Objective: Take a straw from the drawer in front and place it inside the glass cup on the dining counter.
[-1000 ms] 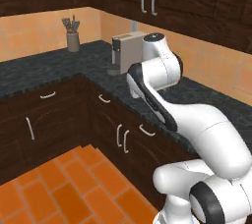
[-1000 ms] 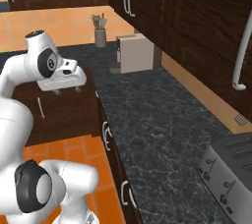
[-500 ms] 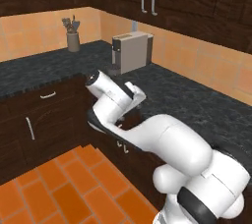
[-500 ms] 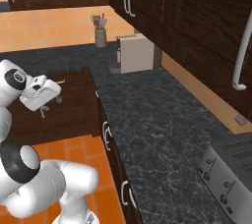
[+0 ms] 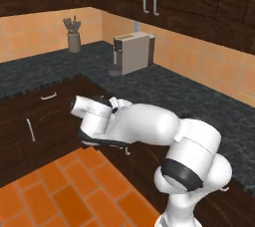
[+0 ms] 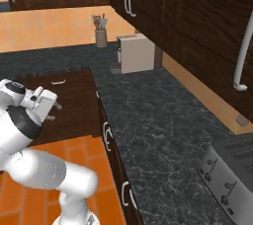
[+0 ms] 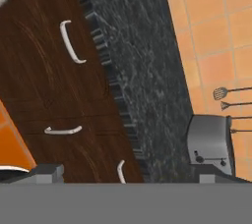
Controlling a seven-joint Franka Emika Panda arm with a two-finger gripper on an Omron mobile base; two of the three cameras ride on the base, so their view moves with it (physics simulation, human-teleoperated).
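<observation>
Judging by the closed dark-brown drawer (image 7: pixel 69 46) fronts under the black speckled surface (image 6: pixel 163 135), nothing of the task was done. Low beside them, the end effector (image 6: pixel 53 104) stood fully open, empty; straw and cup remained unseen.
</observation>
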